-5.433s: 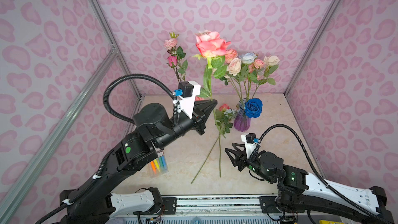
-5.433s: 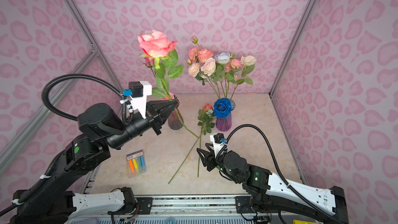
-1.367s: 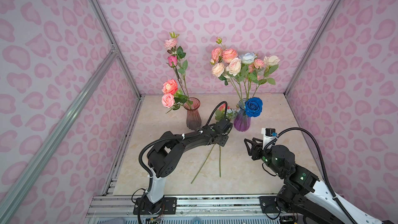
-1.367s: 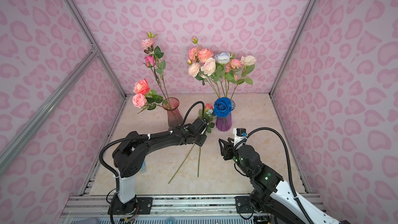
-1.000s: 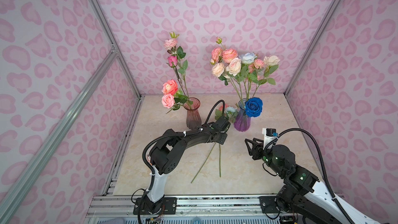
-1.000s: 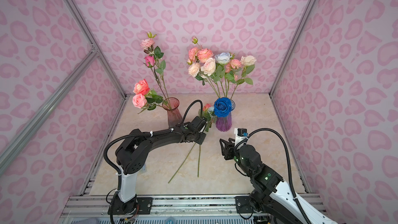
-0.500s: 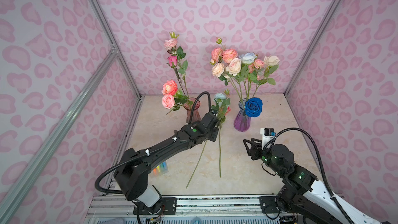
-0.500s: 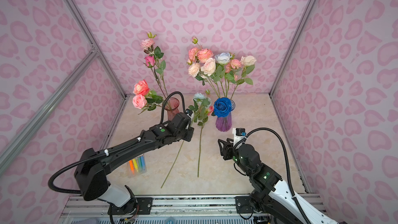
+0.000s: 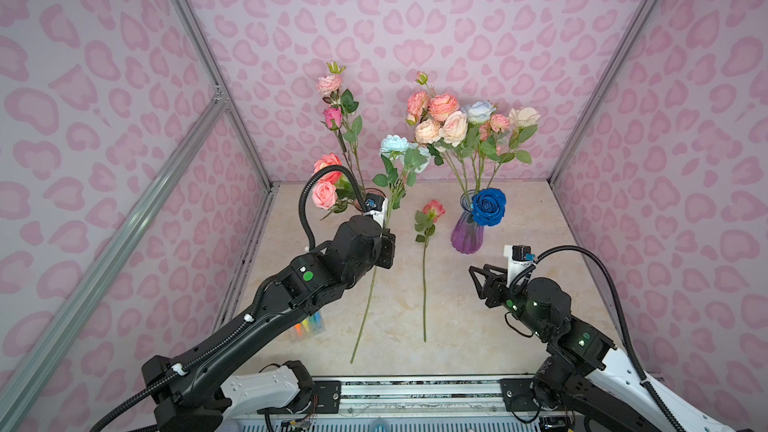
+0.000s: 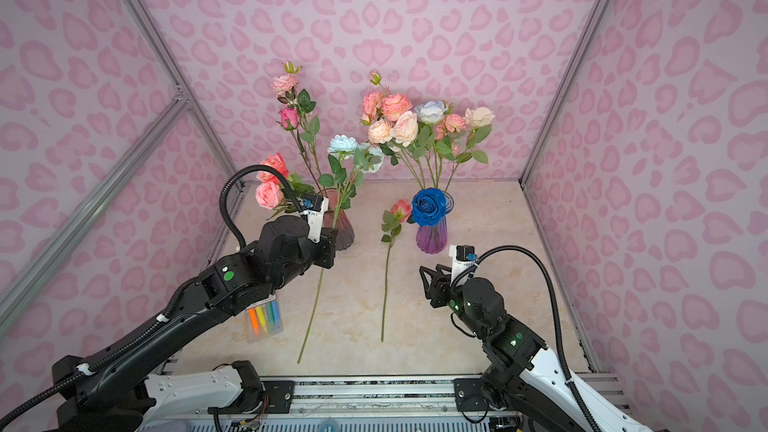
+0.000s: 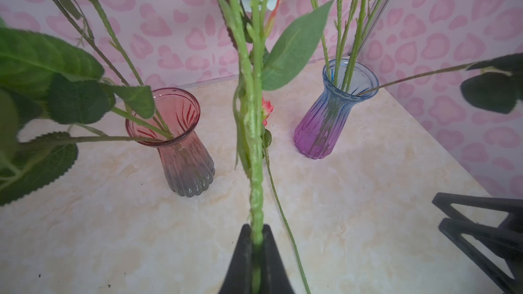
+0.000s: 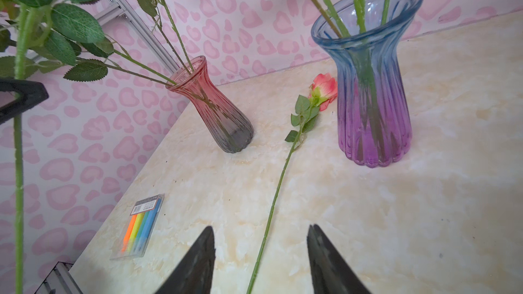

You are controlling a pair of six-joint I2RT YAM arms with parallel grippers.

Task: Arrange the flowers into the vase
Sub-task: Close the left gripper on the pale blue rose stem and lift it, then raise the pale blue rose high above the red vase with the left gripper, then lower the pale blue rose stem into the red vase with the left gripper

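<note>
Left hand [image 11: 257,229] clamped mid-stem on the pale blue rose [image 9: 394,144], upright, just near of the pink vase [image 11: 186,171]. Hazard: its long tail may miss the rim, and leaves may snag standing flowers [image 9: 324,194], tipping the vase. Right hand [image 12: 260,227] half-open, empty.

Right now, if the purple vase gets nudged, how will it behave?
Probably top-heavy: the purple vase holds tall flowers spreading far above its rim, so it may tip. It looks like ribbed glass, so likely breakable and slick to grip.
</note>
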